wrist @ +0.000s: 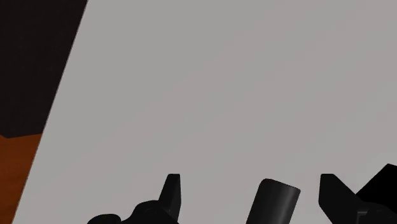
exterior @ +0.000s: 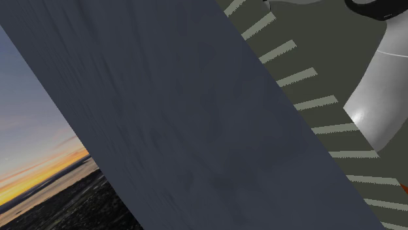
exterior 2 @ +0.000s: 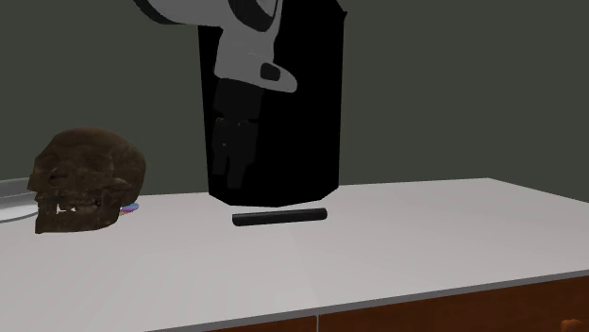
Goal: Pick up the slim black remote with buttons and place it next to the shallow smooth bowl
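Closest in, the gripper stands spread wide, its black fingers above one end of the slim black remote without touching it. The remote lies flat on the white desk, off to the second exterior view's right of a brown skull and apart from it. On the skull's other side a pale shallow bowl peeks out, partly hidden by it. The white arm hangs above the remote.

remote on table, just before stand | skull on table, well off to second exterior view's left of remote | bowl behind skull, left edge | remote end below gripper fingers, touching neither
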`<state>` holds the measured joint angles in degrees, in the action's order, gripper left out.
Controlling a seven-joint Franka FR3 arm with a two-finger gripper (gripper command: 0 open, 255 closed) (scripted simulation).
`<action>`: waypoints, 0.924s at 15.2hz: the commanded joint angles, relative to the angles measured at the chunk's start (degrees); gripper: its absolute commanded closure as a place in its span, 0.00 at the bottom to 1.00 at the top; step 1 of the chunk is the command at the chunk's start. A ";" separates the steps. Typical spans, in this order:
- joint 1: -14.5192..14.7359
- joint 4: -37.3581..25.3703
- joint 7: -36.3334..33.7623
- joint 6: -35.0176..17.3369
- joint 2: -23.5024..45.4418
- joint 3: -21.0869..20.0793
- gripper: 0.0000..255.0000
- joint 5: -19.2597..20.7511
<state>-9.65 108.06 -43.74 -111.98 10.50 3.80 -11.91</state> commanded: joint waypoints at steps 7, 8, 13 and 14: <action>-3.46 -14.11 -9.11 -1.48 14.77 3.04 0.00 -4.36; -3.98 -15.86 -10.21 -1.55 16.49 3.40 0.00 -4.95; -3.97 -15.15 -10.49 -4.16 18.33 3.30 0.00 -5.65; -3.90 -14.79 -10.42 -4.79 18.60 3.23 0.00 -5.75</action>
<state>-13.68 92.55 -54.20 -115.88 28.98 7.11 -17.53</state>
